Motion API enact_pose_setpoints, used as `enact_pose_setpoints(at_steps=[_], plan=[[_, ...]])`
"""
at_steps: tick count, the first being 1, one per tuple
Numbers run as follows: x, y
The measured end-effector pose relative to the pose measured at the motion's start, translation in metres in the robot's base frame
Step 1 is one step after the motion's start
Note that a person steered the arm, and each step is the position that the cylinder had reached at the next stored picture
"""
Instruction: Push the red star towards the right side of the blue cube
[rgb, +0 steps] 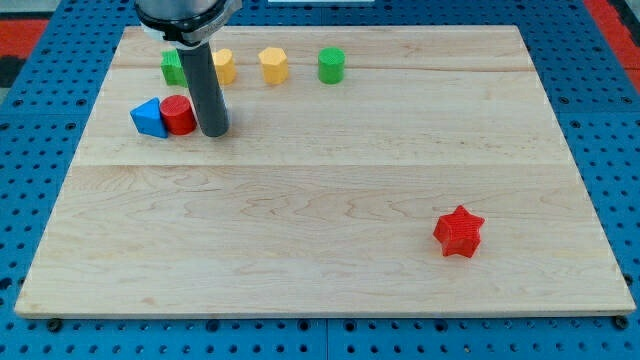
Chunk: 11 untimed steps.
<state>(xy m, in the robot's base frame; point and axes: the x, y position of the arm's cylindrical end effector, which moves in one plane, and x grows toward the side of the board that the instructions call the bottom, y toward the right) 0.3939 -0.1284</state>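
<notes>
The red star (459, 231) lies alone at the view's lower right of the wooden board (320, 280). A blue angular block (148, 117) sits at the view's upper left, touching a red cylinder (178, 115) on its right. My tip (214, 133) rests on the board just right of the red cylinder, far to the upper left of the red star. The rod hides whatever lies directly behind it.
Along the view's top stand a green block (172, 67), partly hidden by the rod, a yellow block (225, 65), a yellow hexagonal block (273, 65) and a green cylinder (331, 64). A blue perforated table surrounds the board.
</notes>
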Motion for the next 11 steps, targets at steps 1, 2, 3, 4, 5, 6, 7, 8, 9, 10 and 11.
enact_pose_setpoints(at_steps=[1, 2, 3, 4, 5, 6, 7, 8, 9, 10, 11], plan=[[0.027, 0.036], [0.051, 0.076], [0.061, 0.107], [0.071, 0.137], [0.099, 0.146], [0.126, 0.147], [0.148, 0.183], [0.158, 0.232], [0.155, 0.27], [0.138, 0.29], [0.154, 0.29]])
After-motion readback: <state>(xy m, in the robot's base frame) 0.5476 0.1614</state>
